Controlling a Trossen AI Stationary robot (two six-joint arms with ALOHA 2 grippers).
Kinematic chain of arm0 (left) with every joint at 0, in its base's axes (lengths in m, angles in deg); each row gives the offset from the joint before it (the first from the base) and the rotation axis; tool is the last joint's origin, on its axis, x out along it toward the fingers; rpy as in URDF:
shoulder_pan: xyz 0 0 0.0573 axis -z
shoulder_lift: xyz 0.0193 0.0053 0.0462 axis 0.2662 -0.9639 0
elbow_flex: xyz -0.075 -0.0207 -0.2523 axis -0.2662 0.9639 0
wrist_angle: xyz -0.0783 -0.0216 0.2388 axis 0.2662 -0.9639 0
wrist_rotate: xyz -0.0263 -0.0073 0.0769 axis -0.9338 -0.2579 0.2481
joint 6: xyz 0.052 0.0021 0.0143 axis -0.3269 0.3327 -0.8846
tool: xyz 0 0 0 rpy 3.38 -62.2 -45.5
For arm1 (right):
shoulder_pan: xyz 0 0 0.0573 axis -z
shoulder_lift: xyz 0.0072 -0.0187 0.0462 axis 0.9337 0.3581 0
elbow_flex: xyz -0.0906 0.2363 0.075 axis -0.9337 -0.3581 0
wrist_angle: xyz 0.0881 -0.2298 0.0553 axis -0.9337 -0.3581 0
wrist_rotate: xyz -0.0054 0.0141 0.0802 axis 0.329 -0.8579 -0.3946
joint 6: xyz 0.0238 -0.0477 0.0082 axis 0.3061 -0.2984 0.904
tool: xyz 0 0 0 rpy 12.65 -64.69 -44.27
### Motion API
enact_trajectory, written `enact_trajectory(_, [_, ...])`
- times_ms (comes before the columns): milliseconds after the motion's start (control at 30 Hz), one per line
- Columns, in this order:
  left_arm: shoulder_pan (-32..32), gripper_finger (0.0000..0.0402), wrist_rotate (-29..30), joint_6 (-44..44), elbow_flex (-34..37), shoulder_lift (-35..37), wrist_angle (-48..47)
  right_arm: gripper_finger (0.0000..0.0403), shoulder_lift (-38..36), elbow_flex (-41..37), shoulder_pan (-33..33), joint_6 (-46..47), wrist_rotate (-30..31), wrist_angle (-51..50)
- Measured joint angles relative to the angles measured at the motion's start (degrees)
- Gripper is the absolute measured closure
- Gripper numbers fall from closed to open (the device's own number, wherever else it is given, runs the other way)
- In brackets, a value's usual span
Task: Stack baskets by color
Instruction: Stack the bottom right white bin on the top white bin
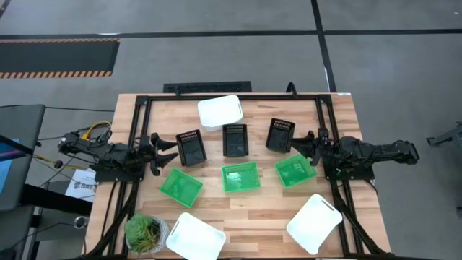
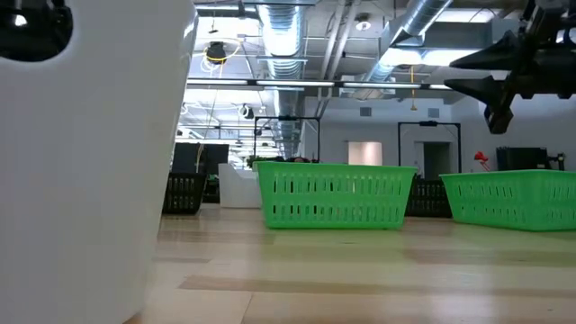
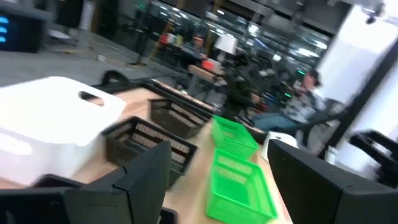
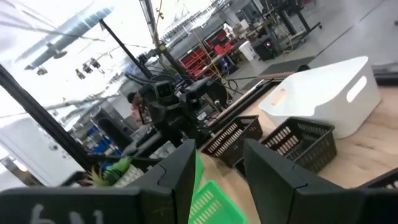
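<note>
Nine baskets rest on their bases on the wooden table. Three black ones [image 1: 191, 147] [image 1: 235, 139] [image 1: 280, 135] form a row. Three green ones [image 1: 180, 185] [image 1: 240, 177] [image 1: 295, 170] lie nearer. One white basket [image 1: 219, 112] sits at the far side, two more [image 1: 195, 237] [image 1: 314, 223] at the near edge. My left gripper [image 1: 164, 150] [image 3: 217, 155] hovers open at the table's left, pointing level at the left black basket. My right gripper [image 1: 303, 144] [image 4: 221, 155] hovers open at the right, beside the right black basket [image 4: 301, 143]. Neither holds anything.
A round potted plant [image 1: 146, 232] stands at the near left corner. A black metal frame [image 1: 137, 108] runs along the table's edges. In the low view a white basket [image 2: 90, 162] fills the left side. People sit in the room beyond the table.
</note>
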Motion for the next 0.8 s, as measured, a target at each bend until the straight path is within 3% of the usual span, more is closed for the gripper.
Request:
enact_trajectory(133, [-0.02,0.0145,6.25,0.04,0.00,0.00,0.01,0.0244,0.00,0.00,0.00,-0.92,0.00,-0.02])
enact_trajectory(333, [0.00,0.0145,6.69,0.12,0.00,0.00,0.01,0.0244,0.07,1.25,0.00,-1.22,0.02,-0.08])
enact_trajectory(533, [0.00,0.0145,6.95,-1.06,0.00,0.00,0.08,0.0244,0.38,8.36,0.00,-5.91,0.04,-0.23])
enact_trajectory(667, [-0.09,0.0145,8.95,-3.58,0.02,0.00,1.62,0.0244,3.29,16.62,0.00,-8.95,0.04,-7.81])
enact_trajectory(800, [-0.11,0.0145,7.40,-0.85,0.02,0.00,3.21,0.0244,9.69,26.44,0.30,-9.07,0.88,-21.01])
